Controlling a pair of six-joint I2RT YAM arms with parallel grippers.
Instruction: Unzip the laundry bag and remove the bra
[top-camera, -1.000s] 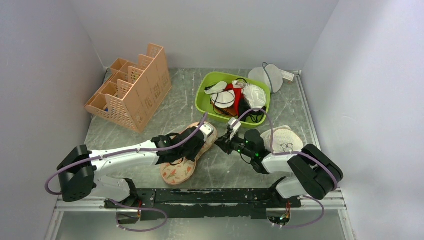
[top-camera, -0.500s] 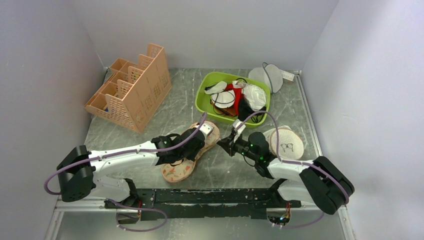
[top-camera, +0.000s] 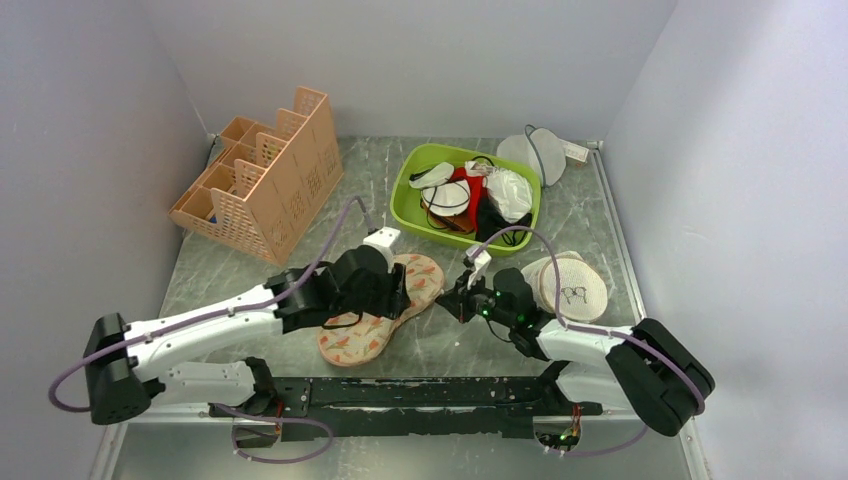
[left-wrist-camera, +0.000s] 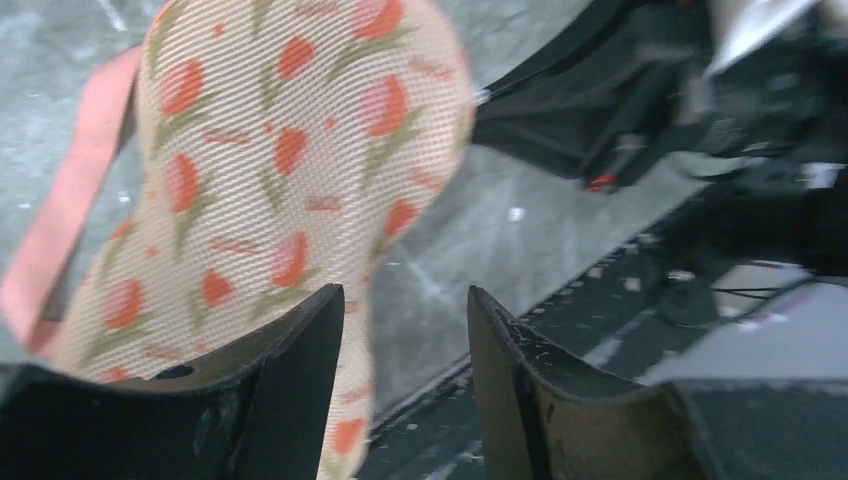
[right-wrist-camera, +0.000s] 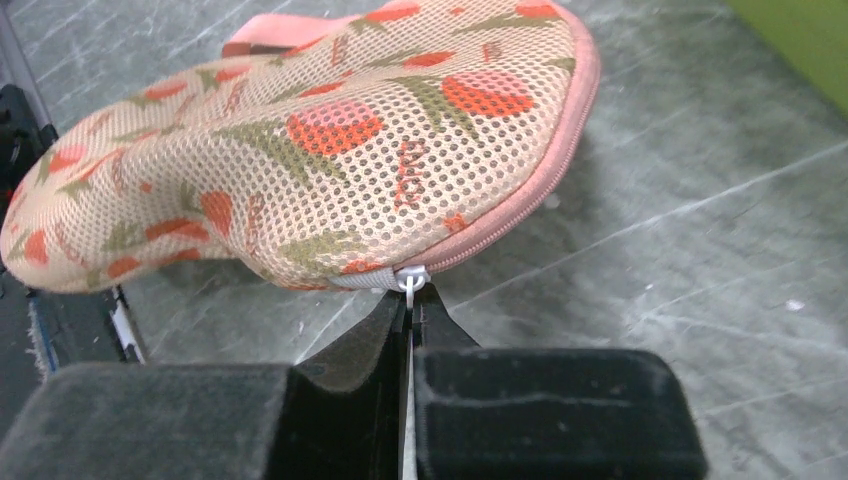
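The laundry bag (top-camera: 385, 310) lies flat at the table's front middle: beige mesh with red-and-green print and pink trim. In the right wrist view my right gripper (right-wrist-camera: 410, 298) is shut on the bag's small white zipper pull (right-wrist-camera: 411, 281) at the pink edge of the bag (right-wrist-camera: 330, 140). From above, the right gripper (top-camera: 449, 300) meets the bag's right end. My left gripper (top-camera: 393, 292) hovers over the bag's middle. Its jaws stand open with nothing between them (left-wrist-camera: 405, 335), and the bag (left-wrist-camera: 270, 150) runs past the left finger. The bra is hidden.
A peach slotted organizer (top-camera: 265, 185) stands at the back left. A green bin (top-camera: 410, 190) of mixed garments sits behind the bag. A round beige mesh disc (top-camera: 572, 285) lies by the right arm and a white mesh pouch (top-camera: 535, 155) at the back right.
My left gripper opened, let go of the bag and rose. My right gripper closed on the zipper pull at the bag's right end.
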